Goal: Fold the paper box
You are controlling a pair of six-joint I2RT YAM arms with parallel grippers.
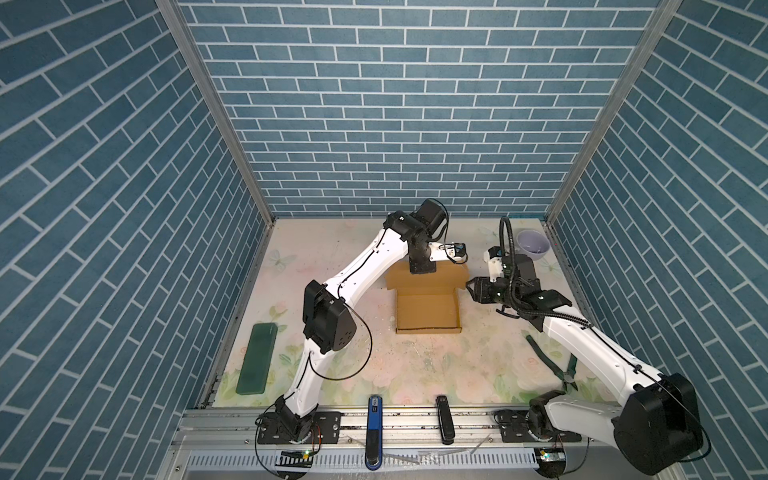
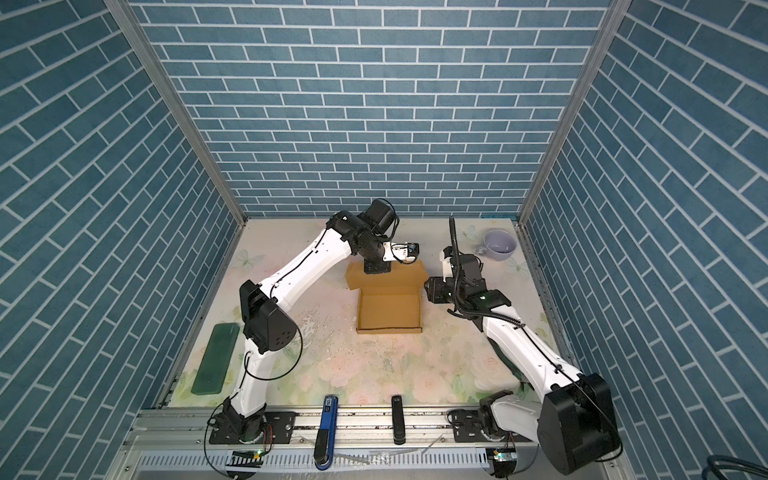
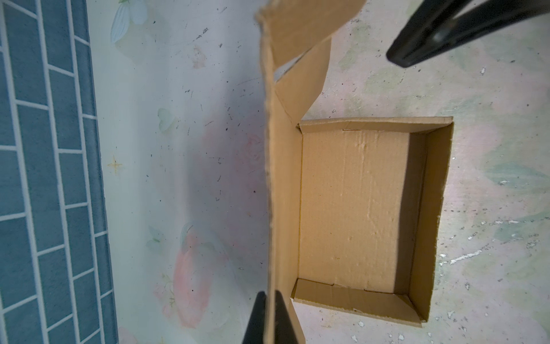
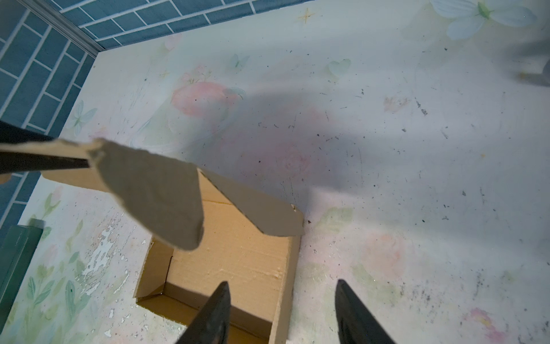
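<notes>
Well, the paper box sat mid-table, its lid standing upright at the far side. My left gripper reached down from above and pinched the lid's top edge. My right gripper, the nearer one, hovered spread and empty just beside the lid's right flap.

Both top views look steeply down from high above the worktop's near edge toward its far edge, covering the whole surface and both arms. The left wrist view looks almost straight down, close over the paper box in the far half. The right wrist view, equally close, looks obliquely across the box toward the worktop's far-left corner. All four views share the box and the worktop around it.
</notes>
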